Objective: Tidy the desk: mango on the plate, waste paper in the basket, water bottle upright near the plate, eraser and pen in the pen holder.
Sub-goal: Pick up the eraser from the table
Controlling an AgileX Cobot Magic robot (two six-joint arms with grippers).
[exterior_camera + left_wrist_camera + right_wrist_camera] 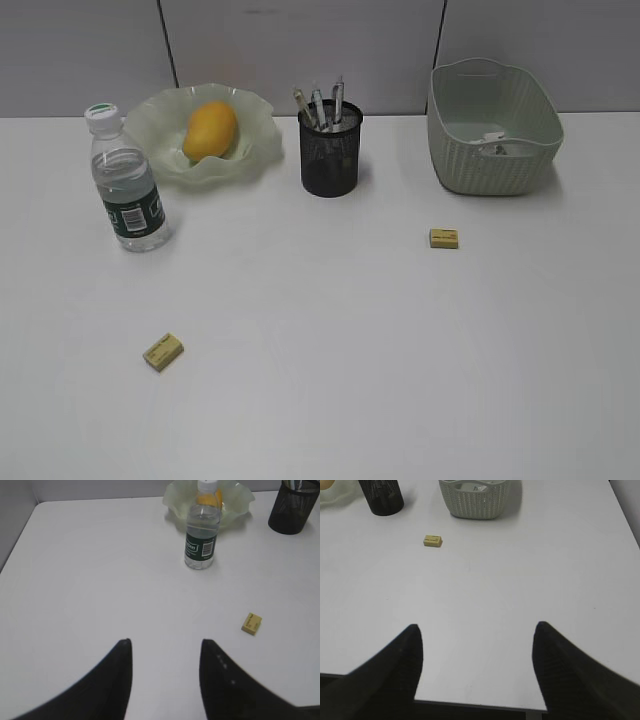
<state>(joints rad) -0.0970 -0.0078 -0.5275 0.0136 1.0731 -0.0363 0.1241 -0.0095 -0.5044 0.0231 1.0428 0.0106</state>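
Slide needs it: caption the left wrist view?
Open left gripper above desk; upright water bottle, eraser ahead.

The exterior view looks down at a slant across the desk (330, 380) toward the back wall. The left wrist view sits low over the desk's near left part, facing the water bottle (202, 530) and plate (175, 502); the right wrist view hangs past the near edge, facing the basket (475, 502). Both wrist views share the pen holder (292, 512) with the exterior view.
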